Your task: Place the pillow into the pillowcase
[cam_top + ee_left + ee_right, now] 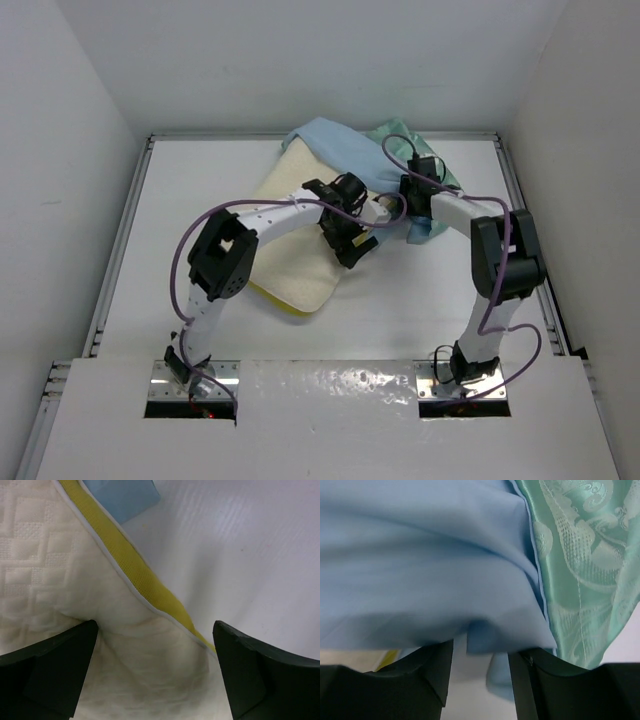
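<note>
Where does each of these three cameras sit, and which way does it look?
Top external: fixed above and behind the arms, looking down on the table, pillow and pillowcase; both arms show whole.
Left wrist: on the left arm, looking past the left gripper at the pillow's yellow edge band.
Right wrist: on the right arm, close on the pillowcase; the right gripper shows below.
Shared: top and left wrist both show the yellow band.
</note>
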You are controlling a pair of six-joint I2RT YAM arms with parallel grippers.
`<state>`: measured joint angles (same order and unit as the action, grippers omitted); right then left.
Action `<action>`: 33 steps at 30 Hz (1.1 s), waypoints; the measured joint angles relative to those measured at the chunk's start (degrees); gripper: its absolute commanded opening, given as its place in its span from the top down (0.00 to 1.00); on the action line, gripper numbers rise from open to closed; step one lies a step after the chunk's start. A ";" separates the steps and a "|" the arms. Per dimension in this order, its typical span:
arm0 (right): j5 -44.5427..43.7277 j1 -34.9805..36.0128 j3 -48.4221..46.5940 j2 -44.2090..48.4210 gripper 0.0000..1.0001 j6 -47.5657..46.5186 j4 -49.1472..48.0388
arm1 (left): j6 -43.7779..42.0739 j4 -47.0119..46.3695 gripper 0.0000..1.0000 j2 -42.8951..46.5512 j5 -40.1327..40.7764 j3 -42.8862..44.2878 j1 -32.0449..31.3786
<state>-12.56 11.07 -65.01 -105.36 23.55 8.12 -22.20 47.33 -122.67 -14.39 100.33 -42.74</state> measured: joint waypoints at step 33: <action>32.11 2.67 9.46 18.38 1.00 -11.54 -4.59 | 11.45 -1.09 1.00 -3.41 -12.15 11.76 10.62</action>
<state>19.55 13.74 -55.55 -86.98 12.01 3.53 -10.74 46.24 -126.08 -26.55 112.09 -32.12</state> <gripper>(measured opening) 0.002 0.039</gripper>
